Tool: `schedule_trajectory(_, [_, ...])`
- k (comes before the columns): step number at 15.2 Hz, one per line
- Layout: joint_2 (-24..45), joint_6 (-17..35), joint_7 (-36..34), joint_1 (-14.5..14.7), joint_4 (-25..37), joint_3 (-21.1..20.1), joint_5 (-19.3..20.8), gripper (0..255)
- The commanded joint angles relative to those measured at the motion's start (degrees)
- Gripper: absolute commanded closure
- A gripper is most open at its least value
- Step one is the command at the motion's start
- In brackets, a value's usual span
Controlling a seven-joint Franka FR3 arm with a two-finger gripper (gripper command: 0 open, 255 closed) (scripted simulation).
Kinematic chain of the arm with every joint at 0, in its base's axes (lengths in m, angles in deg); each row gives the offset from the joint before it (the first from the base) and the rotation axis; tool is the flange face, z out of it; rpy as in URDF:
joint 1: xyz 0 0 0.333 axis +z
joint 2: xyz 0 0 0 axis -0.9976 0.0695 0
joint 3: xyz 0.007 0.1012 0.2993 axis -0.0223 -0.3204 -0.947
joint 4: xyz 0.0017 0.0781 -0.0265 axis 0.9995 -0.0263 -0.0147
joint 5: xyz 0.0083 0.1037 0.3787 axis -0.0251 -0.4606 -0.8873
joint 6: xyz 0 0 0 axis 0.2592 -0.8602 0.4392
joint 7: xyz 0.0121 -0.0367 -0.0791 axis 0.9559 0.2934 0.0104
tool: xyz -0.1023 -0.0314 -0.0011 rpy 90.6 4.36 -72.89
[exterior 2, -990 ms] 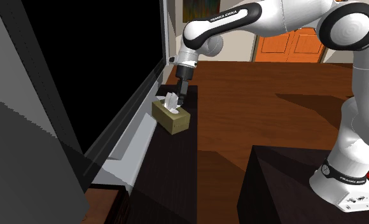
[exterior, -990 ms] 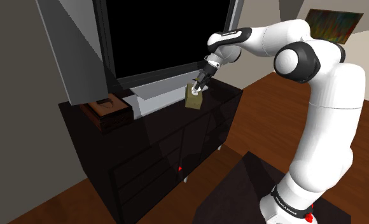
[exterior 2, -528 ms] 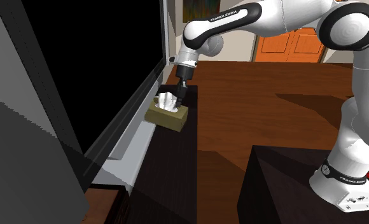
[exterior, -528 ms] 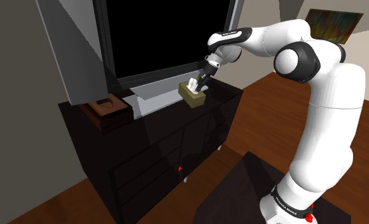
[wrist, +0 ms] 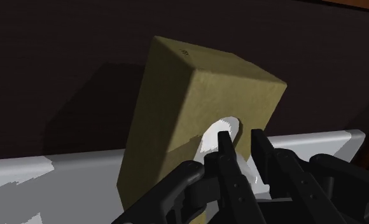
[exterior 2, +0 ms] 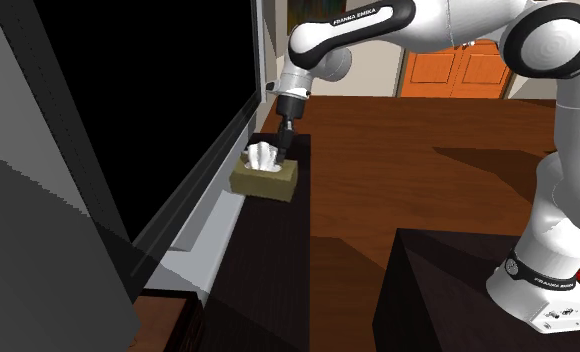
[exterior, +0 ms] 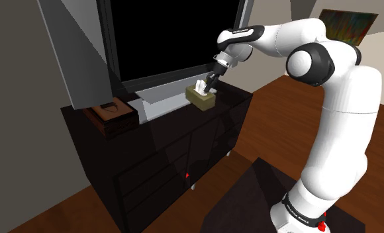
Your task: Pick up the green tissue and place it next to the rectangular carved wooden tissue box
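The end effector (exterior: 210, 81) is reaching down onto the olive-green tissue box (exterior: 201, 98), its fingers (wrist: 226, 149) standing narrow and clasping the white tissue tuft (wrist: 214, 136) that is sticking out of the box's top. They are gripping the tuft only, not the box's walls.

The tissue box is hanging tilted from the gripper just above the dark cabinet (exterior: 161, 129), toward the end at the shoulder view's right, near the back edge and just beside the light grey ledge (exterior: 164, 99). Its long axis appears to be running across the cabinet, from back edge toward front edge. The end effector is holding it from above, at the end of the tuft nearer the front edge.

The carved wooden tissue box (exterior: 109, 114) is sitting at the opposite end of the cabinet, well apart, so the carry is likely running along the cabinet's length toward the shoulder view's left. A hold on the tuft alone is risking the tissue pulling out or the box swinging.
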Motion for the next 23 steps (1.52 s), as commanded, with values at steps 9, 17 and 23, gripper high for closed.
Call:
schedule_trajectory(9, [-1.1,-6.4,-3.0,-0.3,6.2,0.2,1.0,255])
schedule_trajectory(17, [-0.8,-12.1,-5.3,-0.8,12.5,0.4,1.4,255])
schedule_trajectory(23, [0.1,-16.7,-7.1,-1.4,18.3,0.4,1.4,255])
